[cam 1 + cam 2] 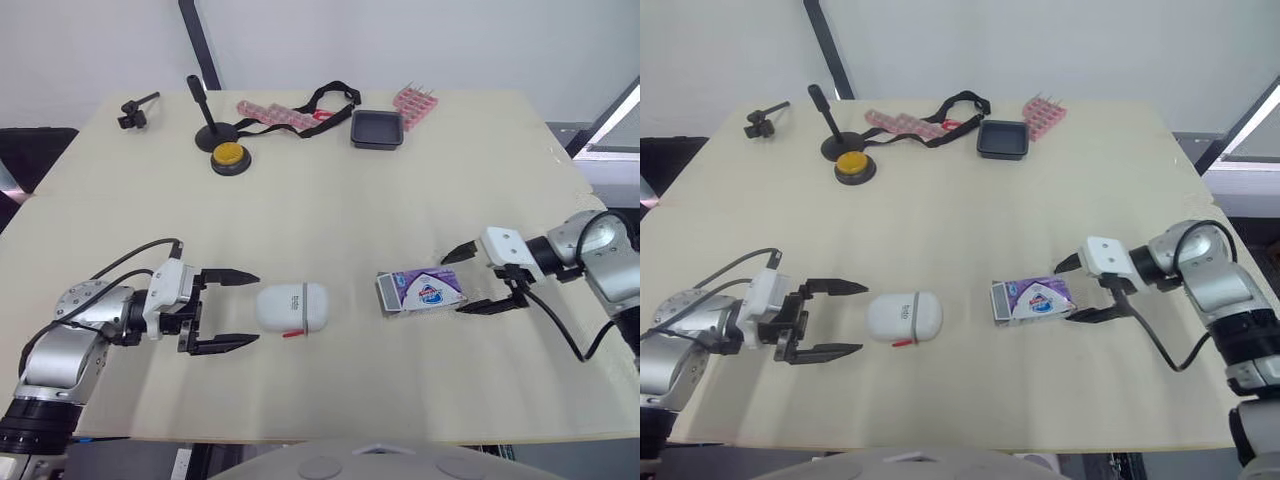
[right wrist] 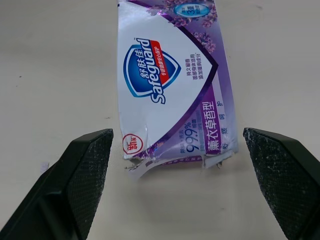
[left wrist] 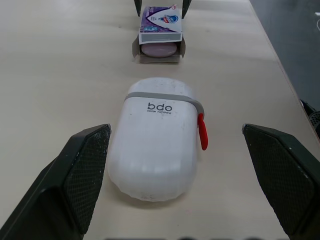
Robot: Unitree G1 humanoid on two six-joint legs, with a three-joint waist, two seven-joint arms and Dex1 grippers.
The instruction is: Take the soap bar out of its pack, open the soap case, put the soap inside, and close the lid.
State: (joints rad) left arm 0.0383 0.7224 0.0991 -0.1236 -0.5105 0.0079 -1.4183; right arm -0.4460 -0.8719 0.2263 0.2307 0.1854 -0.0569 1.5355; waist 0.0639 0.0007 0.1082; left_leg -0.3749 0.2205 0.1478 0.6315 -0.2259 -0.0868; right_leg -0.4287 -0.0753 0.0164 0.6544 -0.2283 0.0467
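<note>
A: Left fingers?
B: Spread wide, empty; the soap case lies on the bench just off their tips, lengthwise along them.
A: Right fingers?
B: Spread too, straddling the torn end of the soap pack, untouched; its open mouth faces the case.

I have bare cream tabletop between the white rounded plastic soap case and the purple cardboard soap pack. My left gripper gapes wide just beside the case. My right gripper flanks the pack's torn end with slack on both sides. The black square tray sits well apart.
</note>
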